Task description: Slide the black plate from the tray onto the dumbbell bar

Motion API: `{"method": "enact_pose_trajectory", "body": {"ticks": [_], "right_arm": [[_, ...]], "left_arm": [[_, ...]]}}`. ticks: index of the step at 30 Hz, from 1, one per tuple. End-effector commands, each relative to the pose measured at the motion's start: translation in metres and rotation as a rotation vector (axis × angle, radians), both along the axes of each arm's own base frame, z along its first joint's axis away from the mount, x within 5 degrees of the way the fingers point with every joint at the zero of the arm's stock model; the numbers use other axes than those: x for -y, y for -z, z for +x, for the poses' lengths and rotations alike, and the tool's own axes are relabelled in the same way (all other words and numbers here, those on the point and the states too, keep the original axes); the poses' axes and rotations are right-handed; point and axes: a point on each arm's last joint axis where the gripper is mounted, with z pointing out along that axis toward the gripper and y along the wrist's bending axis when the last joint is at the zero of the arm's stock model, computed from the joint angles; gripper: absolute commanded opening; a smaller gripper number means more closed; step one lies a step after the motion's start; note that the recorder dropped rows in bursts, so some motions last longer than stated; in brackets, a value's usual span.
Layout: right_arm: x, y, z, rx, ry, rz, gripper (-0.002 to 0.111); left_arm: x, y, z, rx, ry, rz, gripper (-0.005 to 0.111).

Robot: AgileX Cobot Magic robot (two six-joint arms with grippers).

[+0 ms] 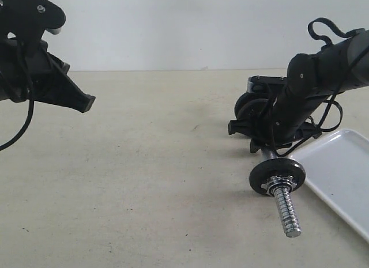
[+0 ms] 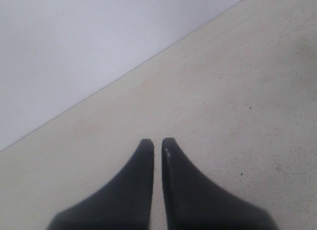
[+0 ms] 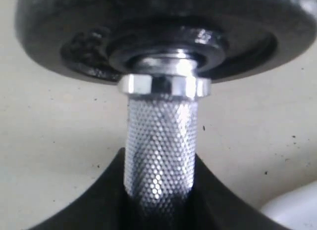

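The dumbbell bar [image 1: 286, 206] was held on the right side of the table [image 1: 144, 193]. Its cross-hatched shaft was clamped between the fingers of the right gripper [image 3: 159, 158]. A black disc [image 1: 260, 174] was seen on the bar, with a chrome nut [image 1: 278, 182] against its near face. The threaded end was pointed past the nut toward the exterior camera. Whether the disc touched the table could not be told. The white tray [image 1: 346, 181] was placed just beside the disc, at the right edge of the exterior view. The left gripper [image 2: 157, 141] was held above the table on the far left, well apart from the bar. Its fingers were brought almost together, with only a narrow gap and nothing between them.
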Motion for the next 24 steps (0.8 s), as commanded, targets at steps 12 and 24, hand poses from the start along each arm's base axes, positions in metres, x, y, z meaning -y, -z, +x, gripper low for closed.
{"method": "enact_pose_trajectory", "body": {"ticks": [12, 24], "right_arm": [[0.0121, 0.0353, -0.0252, -0.244, -0.042, -0.101, 0.046], [0.0121, 0.0353, -0.0254, -0.245, -0.042, -0.102, 0.046]], "left_arm": [[0.0012, -0.0033, -0.0009, 0.006, 0.007, -0.017, 0.004], [0.0012, -0.0033, -0.0009, 0.006, 0.007, -0.017, 0.004]]}}
